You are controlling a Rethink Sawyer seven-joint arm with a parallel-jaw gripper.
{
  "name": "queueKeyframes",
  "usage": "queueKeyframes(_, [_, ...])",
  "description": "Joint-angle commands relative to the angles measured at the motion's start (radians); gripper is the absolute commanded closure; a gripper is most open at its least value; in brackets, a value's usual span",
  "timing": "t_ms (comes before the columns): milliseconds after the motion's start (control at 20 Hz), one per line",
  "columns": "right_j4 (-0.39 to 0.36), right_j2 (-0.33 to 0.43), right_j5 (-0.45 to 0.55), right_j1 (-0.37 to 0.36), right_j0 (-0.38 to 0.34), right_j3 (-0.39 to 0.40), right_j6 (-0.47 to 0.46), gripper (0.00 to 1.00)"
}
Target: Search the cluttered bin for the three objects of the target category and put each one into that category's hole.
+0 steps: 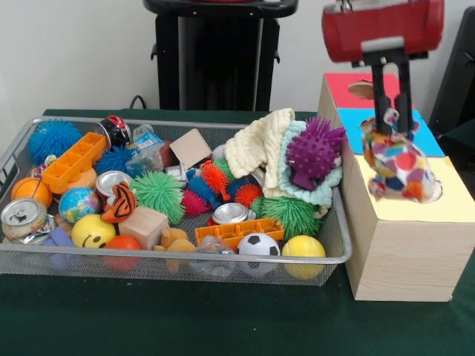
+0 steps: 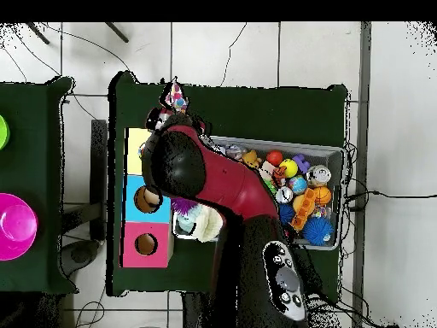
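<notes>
Delivery step: the claw [image 1: 391, 122], clamped on a multicoloured wrapper [image 1: 399, 165], hangs short of the yellow-surround hole [image 1: 433, 191]. Next, judged: lower slightly, align, release.

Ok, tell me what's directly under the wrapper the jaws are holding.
The multicoloured wrapper hangs from the gripper over the green table, in front of the wooden box. The yellow-surround hole shows only as a dark sliver at the wrapper's right; the rest is covered.

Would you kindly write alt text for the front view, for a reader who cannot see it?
The gripper holds a multicoloured wrapper in front of the yellow end of the wooden box. Left of the box, the wire mesh bin is packed with balls, spiky toys, cans and blocks.
</notes>
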Motion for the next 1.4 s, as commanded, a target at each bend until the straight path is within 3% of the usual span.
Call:
queueKeyframes(50, [0.063,0.154,-0.077,0.122,-0.028,0.133,0.297,1.0])
queueKeyframes(400, [0.097,0.204,-0.094,0.182,-0.037,0.136,0.317,1.0])
queueKeyframes(700, [0.156,0.096,0.123,0.209,0.041,0.104,0.308,1.0])
queueKeyframes(1200, [0.178,0.02,0.32,0.194,0.09,0.075,0.341,1.0])
queueKeyframes(1400, [0.177,-0.025,0.349,0.195,0.118,0.055,0.347,1.0])
